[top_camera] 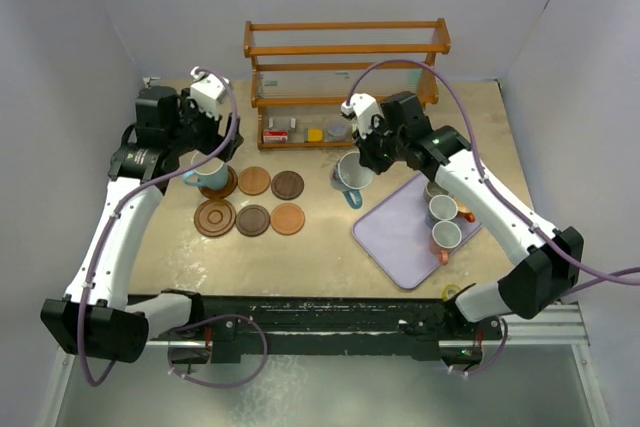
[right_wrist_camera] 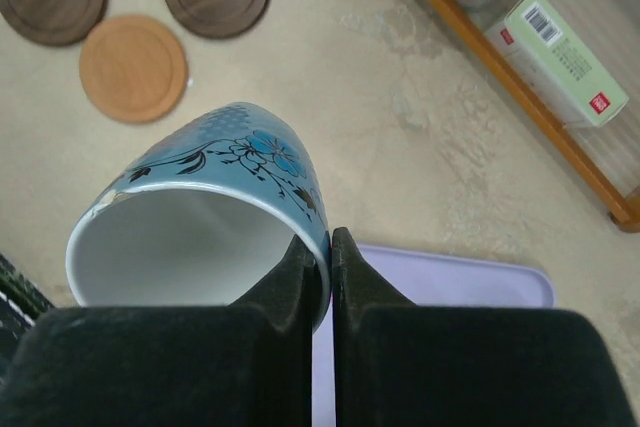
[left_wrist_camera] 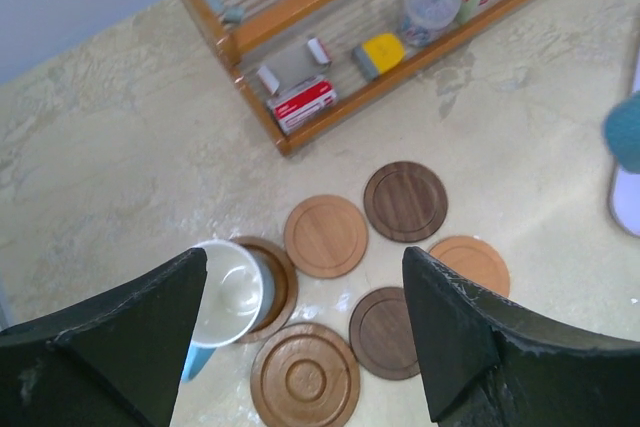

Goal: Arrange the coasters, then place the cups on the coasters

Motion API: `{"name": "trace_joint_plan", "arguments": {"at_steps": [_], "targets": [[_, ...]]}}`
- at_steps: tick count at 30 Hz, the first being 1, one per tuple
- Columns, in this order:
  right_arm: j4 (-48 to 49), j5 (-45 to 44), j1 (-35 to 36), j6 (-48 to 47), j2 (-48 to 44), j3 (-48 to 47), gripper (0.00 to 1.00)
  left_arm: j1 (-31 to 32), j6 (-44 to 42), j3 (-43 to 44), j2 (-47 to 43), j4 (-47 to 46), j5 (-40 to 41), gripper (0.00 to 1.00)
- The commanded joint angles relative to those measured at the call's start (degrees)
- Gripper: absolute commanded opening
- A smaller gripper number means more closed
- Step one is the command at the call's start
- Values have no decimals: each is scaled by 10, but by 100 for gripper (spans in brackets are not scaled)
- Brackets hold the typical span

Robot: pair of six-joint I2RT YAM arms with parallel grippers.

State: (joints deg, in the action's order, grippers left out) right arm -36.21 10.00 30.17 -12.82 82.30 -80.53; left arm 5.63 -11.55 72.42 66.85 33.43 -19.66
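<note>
Six round wooden coasters lie in two rows, among them a grooved coaster [top_camera: 215,217] and an orange coaster [top_camera: 288,218]. A light blue cup [top_camera: 207,172] stands on the back-left coaster [left_wrist_camera: 277,285]. My left gripper [left_wrist_camera: 305,272] hangs open above that cup [left_wrist_camera: 228,292], touching nothing. My right gripper [right_wrist_camera: 330,247] is shut on the rim of a second blue cup [right_wrist_camera: 210,207] with a flower pattern, one finger inside and one outside. This cup [top_camera: 350,175] hangs tilted off the table, right of the coasters. Three smaller cups [top_camera: 443,209] stand on the tray.
A lavender tray [top_camera: 400,237] lies at the right, under and beside my right arm. A wooden rack [top_camera: 345,67] with small boxes and round items stands at the back, close behind the coasters.
</note>
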Motion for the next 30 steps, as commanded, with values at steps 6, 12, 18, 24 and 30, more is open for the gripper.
{"name": "trace_joint_plan", "arguments": {"at_steps": [6, 12, 18, 24, 30], "targets": [[140, -152, 41, 149, 12, -65, 0, 78, 68, 103, 64, -32, 58, 75], [163, -253, 56, 229, 36, -81, 0, 145, 107, 121, 91, -55, 94, 75], [167, -381, 79, 291, 69, -107, 0, 224, 151, 156, 131, -71, 142, 75], [144, -451, 92, 349, 82, -130, 0, 266, 201, 179, 177, -89, 171, 75], [113, -481, 96, 397, 90, -148, 0, 278, 253, 180, 213, -115, 177, 75]]}}
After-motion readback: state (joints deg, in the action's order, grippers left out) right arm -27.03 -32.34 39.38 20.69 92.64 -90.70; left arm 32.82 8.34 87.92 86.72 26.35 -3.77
